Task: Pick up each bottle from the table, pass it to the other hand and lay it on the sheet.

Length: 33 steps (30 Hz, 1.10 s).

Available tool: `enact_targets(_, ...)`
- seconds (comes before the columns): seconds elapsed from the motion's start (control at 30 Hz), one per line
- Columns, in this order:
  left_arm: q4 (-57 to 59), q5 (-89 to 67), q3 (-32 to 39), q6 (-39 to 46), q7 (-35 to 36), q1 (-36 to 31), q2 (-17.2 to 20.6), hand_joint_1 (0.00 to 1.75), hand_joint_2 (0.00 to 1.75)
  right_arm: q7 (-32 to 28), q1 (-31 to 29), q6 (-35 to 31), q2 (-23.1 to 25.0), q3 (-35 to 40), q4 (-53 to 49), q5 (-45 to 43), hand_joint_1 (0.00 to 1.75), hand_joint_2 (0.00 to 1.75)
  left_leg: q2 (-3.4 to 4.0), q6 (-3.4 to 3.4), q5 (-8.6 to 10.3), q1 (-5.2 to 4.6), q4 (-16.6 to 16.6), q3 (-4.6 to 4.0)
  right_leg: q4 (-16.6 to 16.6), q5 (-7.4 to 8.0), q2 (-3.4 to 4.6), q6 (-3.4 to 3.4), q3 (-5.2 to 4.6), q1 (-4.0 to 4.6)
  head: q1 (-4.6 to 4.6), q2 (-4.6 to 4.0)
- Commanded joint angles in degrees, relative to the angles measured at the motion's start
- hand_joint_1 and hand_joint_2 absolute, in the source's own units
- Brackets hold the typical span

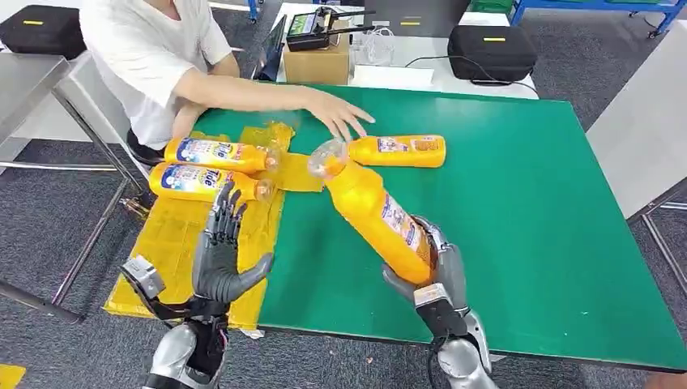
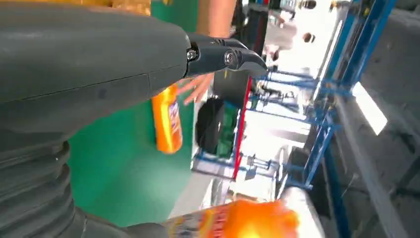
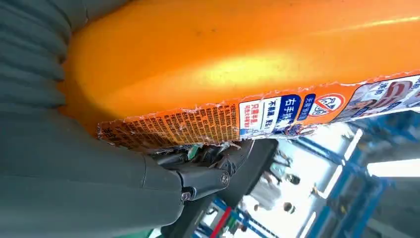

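Gripped at its base by the right hand (image 1: 431, 271), one orange bottle (image 1: 374, 212) is raised beside the yellow sheet (image 1: 174, 243), where two bottles (image 1: 212, 166) already lie; the left hand (image 1: 223, 259) waits spread and empty, a fourth bottle (image 1: 398, 151) untouched.

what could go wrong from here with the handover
The right hand grips the raised bottle near its base, so it may tip or slip before the open left hand takes it. Its cap end hangs near the bottle on the table and a person's hand, so a swing could hit either.
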Motion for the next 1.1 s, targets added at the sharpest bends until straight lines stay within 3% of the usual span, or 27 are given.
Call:
enact_targets(0.03,3.55,-4.69,-6.52,-3.36,-1.09,-0.76,3.76,0.00,1.75,-0.10,-3.18,5.82,2.03,1.56,1.88,-1.65,1.66,1.75,-0.04,0.10,0.01,-0.04,-0.10,0.09,-0.05,-0.01,-0.01,-0.16,0.06,-0.01,0.00,0.00)
enact_targets(0.13,9.59,-5.91,-9.26,-9.76,-0.86,-3.88,4.95,0.00,1.75,-2.93,-7.39,8.69,3.53,6.64,9.50,0.38,1.71,1.75,0.07,0.19,0.03,0.02,-0.23,0.22,-0.21,0.07,0.12,-0.30,0.18,0.08,0.00,0.00)
enact_targets(0.23,11.05,-6.15,-9.40,-9.93,-1.02,-4.59,4.62,0.00,1.75,-2.88,-8.06,8.96,4.27,7.44,10.86,0.57,1.71,1.75,0.05,0.10,0.02,0.00,-0.14,0.10,-0.10,0.04,0.08,-0.17,0.10,0.02,-0.02,0.00)
enact_targets(0.37,14.47,-5.11,-10.53,-13.88,-0.29,-6.34,4.27,0.00,1.75,-4.07,-10.64,11.09,4.61,11.36,15.36,2.37,1.71,1.75,-0.17,0.35,0.22,0.09,-0.64,0.44,-0.63,0.21,-0.09,-0.65,0.50,0.22,0.00,0.00)
enact_targets(0.43,16.97,-2.01,-9.91,-15.97,0.37,-7.26,3.42,0.00,1.75,-5.77,-12.17,9.22,5.79,14.55,18.49,5.13,1.73,1.75,0.06,0.18,0.05,0.02,-0.25,0.17,-0.23,0.09,0.07,-0.28,0.17,0.07,0.02,0.00)
enact_targets(0.47,17.77,-0.87,-9.52,-16.19,0.78,-7.66,3.06,0.00,1.75,-6.19,-12.40,8.96,6.32,15.64,19.03,5.22,1.73,1.75,0.04,0.29,0.10,0.05,-0.44,0.33,-0.44,0.16,0.07,-0.44,0.34,0.14,0.00,0.00)
enact_targets(0.6,18.04,-0.51,-9.38,-16.19,0.95,-7.82,2.89,0.00,1.75,-6.19,-12.40,8.76,6.48,15.94,19.05,5.24,1.71,1.75,0.07,0.16,0.02,0.01,-0.20,0.13,-0.17,0.06,0.09,-0.24,0.13,0.05,0.00,0.00)
enact_targets(0.63,18.30,3.94,-7.31,-15.30,2.45,-8.84,1.24,0.00,1.75,-6.19,-11.97,6.86,6.58,20.70,18.61,6.04,1.75,1.75,0.05,0.13,0.02,0.02,-0.19,0.10,-0.14,0.04,0.05,-0.24,0.11,0.06,0.02,0.00)
enact_targets(0.7,15.81,6.79,-5.89,-13.81,3.27,-8.71,0.46,0.00,1.75,-6.19,-11.42,5.67,6.05,23.13,19.17,5.28,1.75,1.75,-0.12,0.20,0.01,0.08,-0.24,0.16,-0.24,0.01,-0.09,-0.36,0.22,0.15,0.02,0.00)
enact_targets(1.1,10.01,13.93,-2.06,-8.07,4.74,-10.01,-0.62,0.00,1.75,-6.19,-10.94,4.89,4.74,24.33,19.12,2.73,1.75,1.75,-0.19,0.15,0.04,0.06,-0.13,-0.04,-0.15,0.00,-0.20,-0.27,0.04,0.12,-0.02,0.00)
